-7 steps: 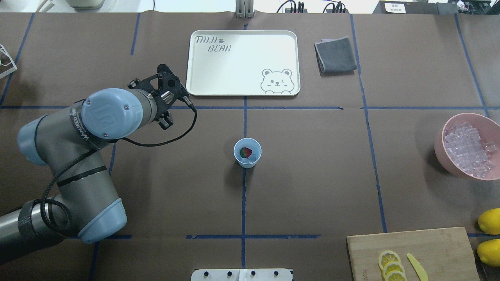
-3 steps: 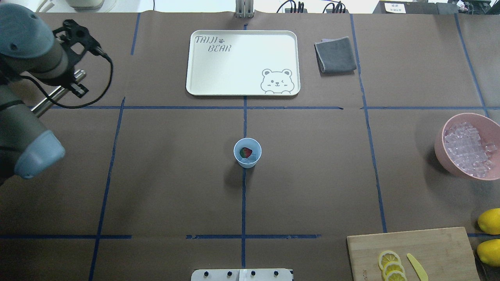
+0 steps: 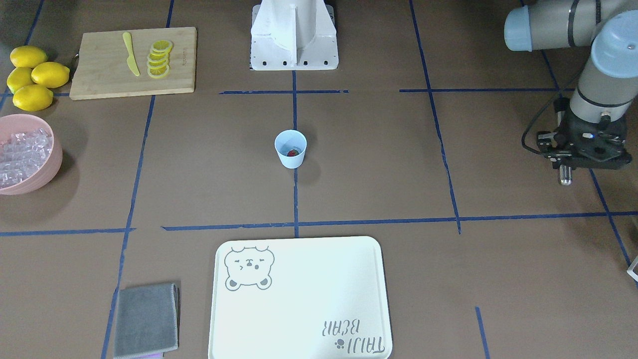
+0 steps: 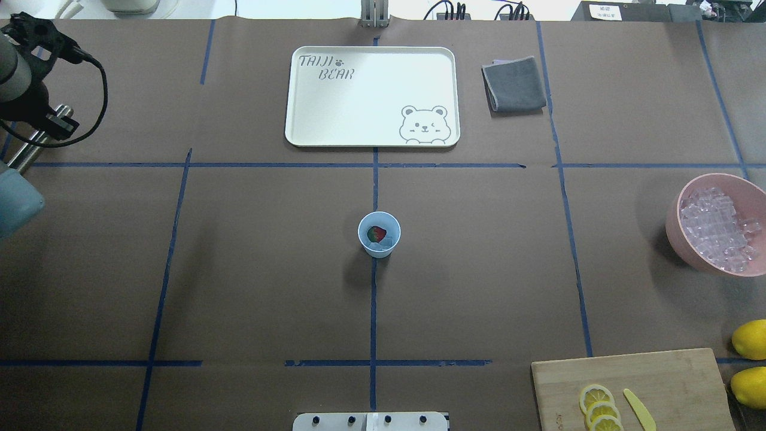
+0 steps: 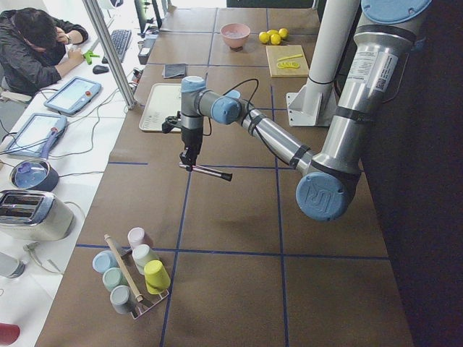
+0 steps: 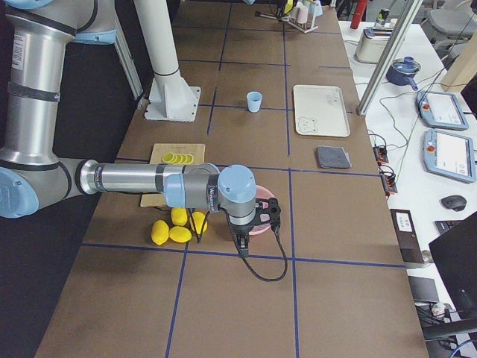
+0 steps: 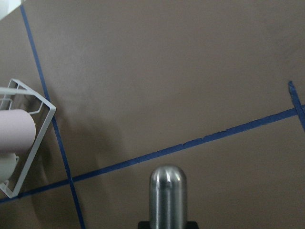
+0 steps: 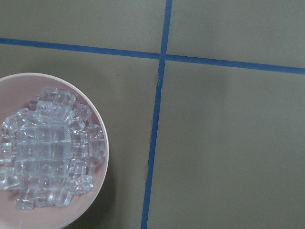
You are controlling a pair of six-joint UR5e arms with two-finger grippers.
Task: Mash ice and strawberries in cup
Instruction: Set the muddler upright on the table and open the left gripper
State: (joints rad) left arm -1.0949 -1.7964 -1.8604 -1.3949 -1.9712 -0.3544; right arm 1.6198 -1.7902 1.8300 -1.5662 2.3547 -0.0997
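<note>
The light blue cup [image 4: 379, 234] stands upright at the table's middle, also in the front-facing view [image 3: 290, 148]. Inside it lie a red strawberry [image 4: 376, 233] and a few clear ice pieces [image 4: 389, 242]. My left gripper [image 4: 51, 123] is far left of the cup, above the table, shut on a metal rod [image 4: 30, 149] with a rounded tip [image 7: 167, 191]. It also shows in the front-facing view [image 3: 565, 162]. My right gripper [image 6: 242, 235] hangs over the table's right end beside the pink bowl; I cannot tell whether it is open or shut.
A pink bowl [image 4: 677, 236] full of ice [image 8: 47, 152] sits at the right. A white tray [image 4: 371, 140] and a grey cloth [image 4: 513, 84] lie at the back. A cutting board [image 4: 658, 377] with lemon slices, lemons [image 4: 749, 339] and a cup rack [image 7: 35, 138] are near the edges.
My left arm has swung from left of the tray out to the table's far left edge, away from the cup, carrying the metal rod. The cup has not moved.
</note>
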